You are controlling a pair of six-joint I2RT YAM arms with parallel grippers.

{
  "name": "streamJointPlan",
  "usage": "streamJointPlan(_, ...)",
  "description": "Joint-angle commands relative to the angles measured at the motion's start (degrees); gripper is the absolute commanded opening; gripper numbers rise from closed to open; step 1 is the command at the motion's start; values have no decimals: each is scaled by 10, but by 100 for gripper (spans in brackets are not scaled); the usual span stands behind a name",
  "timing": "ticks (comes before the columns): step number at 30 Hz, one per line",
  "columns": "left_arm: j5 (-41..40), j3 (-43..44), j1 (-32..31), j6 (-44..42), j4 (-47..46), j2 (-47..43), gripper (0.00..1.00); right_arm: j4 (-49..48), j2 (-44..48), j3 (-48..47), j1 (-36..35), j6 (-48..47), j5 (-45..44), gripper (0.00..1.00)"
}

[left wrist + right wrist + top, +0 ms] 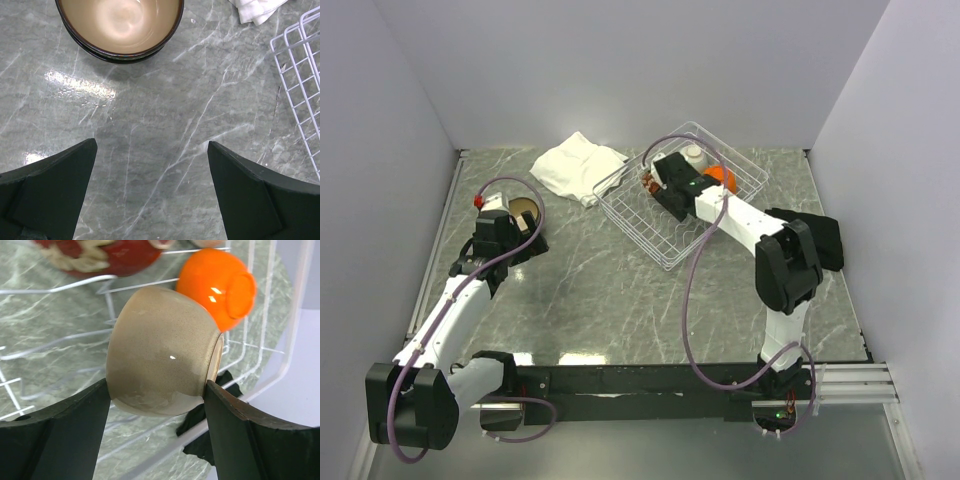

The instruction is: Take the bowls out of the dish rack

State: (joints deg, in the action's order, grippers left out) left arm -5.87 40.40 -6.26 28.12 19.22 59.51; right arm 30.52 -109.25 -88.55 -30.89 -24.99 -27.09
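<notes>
The white wire dish rack [745, 172] stands at the back right. My right gripper [662, 190] reaches into it. In the right wrist view it [157, 386] is shut on a tan bowl [160, 350] lying on its side, one finger on the base side and one at the rim, over the rack [60, 285] floor. An orange bowl [215, 287] and a red patterned bowl [100, 255] lie behind it. My left gripper [152, 145] is open and empty above the table, just short of stacked tan bowls with dark rims [120, 25].
A folded white cloth [575, 165] lies left of the rack. A black cloth [820, 235] lies to the rack's right, by the right arm. A pale bowl [693, 155] sits at the rack's far side. The rack's corner [300, 75] shows in the left wrist view.
</notes>
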Motion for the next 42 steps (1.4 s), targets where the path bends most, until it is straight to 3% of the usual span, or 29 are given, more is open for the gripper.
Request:
streamJointPlan(1,6,19,-2,-6,-20,-5,99,-23,70,-12,17,30,-19,34)
streamJointPlan(20,40,13,-2,-4,-31,-11,99,-34,175,12,55,199,133,26)
streamJointPlan(30,111,26,-2,34,-48,-15,99,-64,211,44,58,292,223,24)
streamJointPlan(42,218,33,-45,119,-171,18,99,-124,286,94,58,362,321,24)
